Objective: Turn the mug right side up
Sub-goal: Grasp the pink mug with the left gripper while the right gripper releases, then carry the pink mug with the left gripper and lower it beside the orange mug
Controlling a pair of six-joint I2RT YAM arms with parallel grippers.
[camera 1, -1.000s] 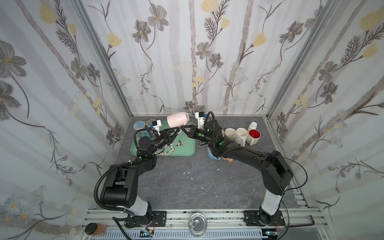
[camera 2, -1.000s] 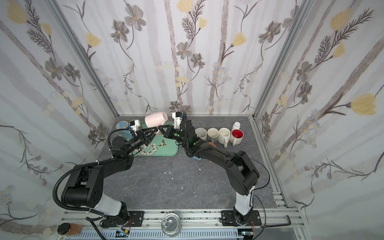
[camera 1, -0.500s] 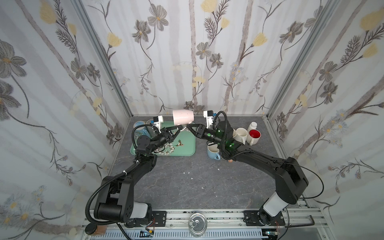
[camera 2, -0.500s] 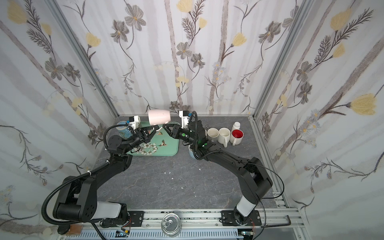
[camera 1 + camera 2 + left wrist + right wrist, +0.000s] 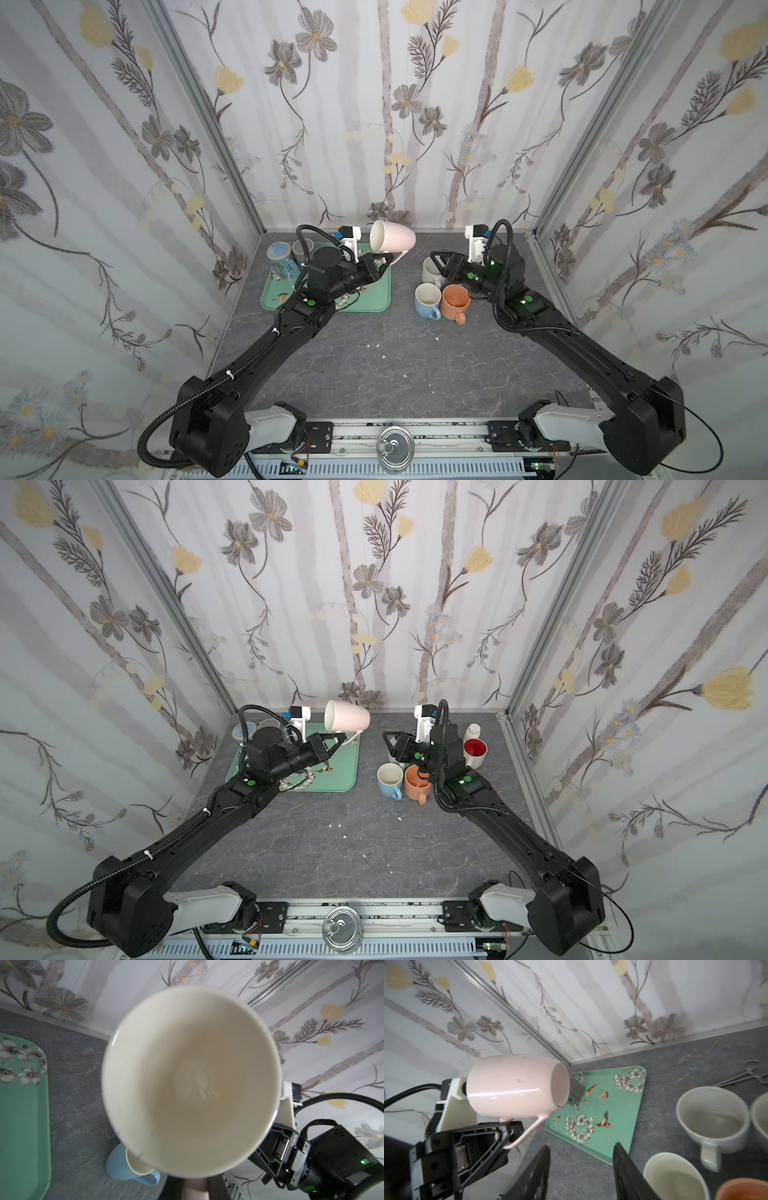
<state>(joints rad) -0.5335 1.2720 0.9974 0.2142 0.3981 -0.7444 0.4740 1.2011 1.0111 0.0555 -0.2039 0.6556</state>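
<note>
Though the near part of the desk [image 5: 374,374] carries only a few white crumbs on its grey, veined, stone-look top, things crowd toward the far edge. Right of middle stand two glossy round mugs side by side: a blue mug [image 5: 427,300] with a cream inside and an orange mug [image 5: 456,301]. Just behind them the right jaws hang moderately apart and empty, above a white mug [image 5: 428,272]. One red-lined mug [image 5: 474,751] and one small white bottle [image 5: 473,730] stand by the far right corner, and thin metal forceps [image 5: 745,1076] lie near the far edge. One green tray [image 5: 374,291] with rounded corners, printed with birds and blossoms, sits toward the far left corner, with a blue glass [image 5: 279,254] and a grey cup [image 5: 300,248] at its far end. The pink mug [image 5: 395,240], smooth and rounded, is in the air above the tray's far right corner, on its side, mouth toward the left arm. The left jaws are clamped on its thin loop handle [image 5: 527,1134]. A second ago both jaws were at this mug. Since then the right jaws have let go and drawn back to the right.
</note>
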